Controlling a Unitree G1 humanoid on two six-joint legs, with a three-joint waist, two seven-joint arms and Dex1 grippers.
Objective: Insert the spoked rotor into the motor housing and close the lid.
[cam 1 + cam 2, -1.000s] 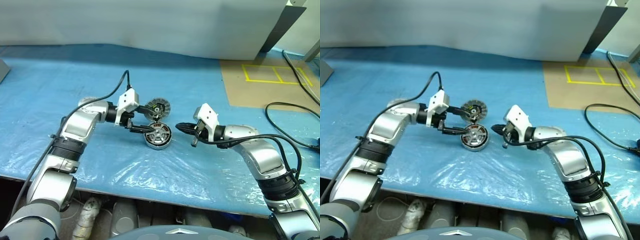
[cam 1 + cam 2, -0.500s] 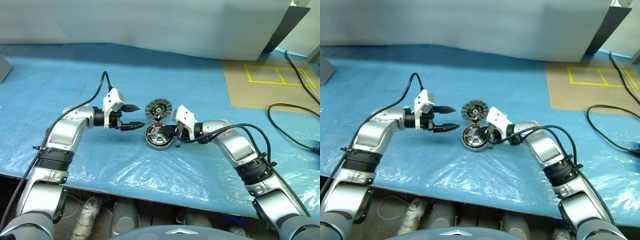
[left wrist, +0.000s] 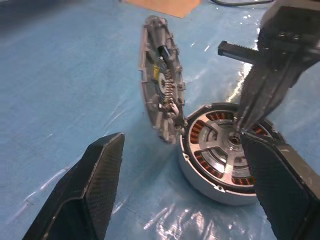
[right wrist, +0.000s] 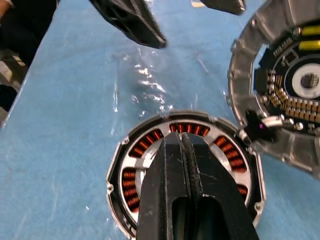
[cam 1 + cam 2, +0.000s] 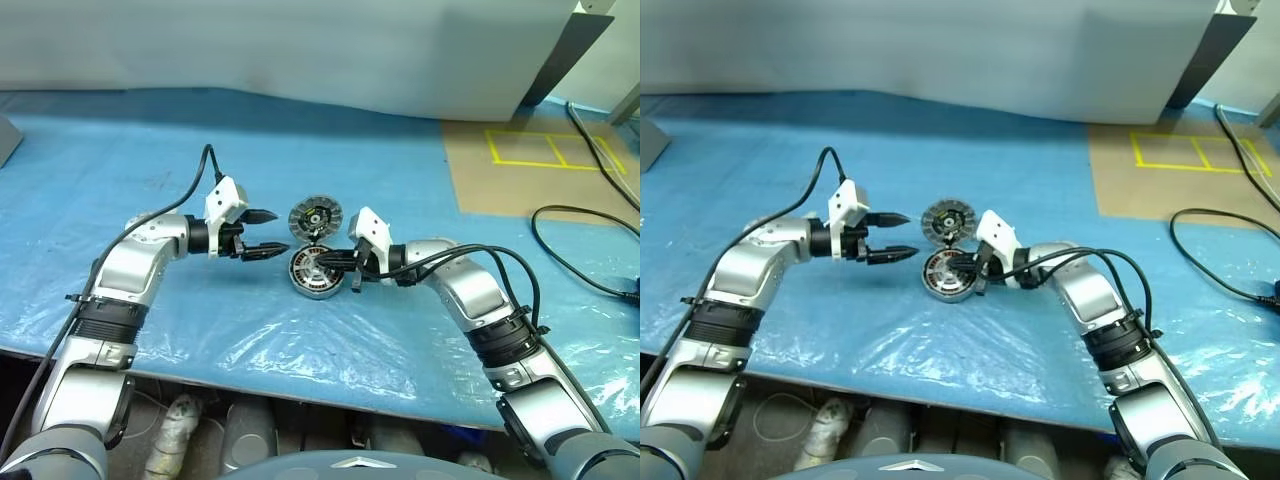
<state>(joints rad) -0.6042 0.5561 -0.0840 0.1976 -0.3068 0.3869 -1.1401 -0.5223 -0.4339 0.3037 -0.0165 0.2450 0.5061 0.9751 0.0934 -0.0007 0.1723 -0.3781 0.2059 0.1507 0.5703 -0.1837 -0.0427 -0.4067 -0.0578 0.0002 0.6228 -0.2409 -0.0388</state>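
One motor housing (image 5: 316, 272), one spoked rotor (image 3: 223, 151), one lid (image 5: 316, 217), two pincers.

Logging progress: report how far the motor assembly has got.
Done: the spoked rotor sits inside the motor housing. In hand: the shut right pincer is over the rotor's hub; the left pincer is open, empty. Left: the lid leans beside the housing, not yet on.

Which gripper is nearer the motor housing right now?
Right. The right gripper, shut, is over the motor housing face; the left gripper, open, hangs off to its side, apart.
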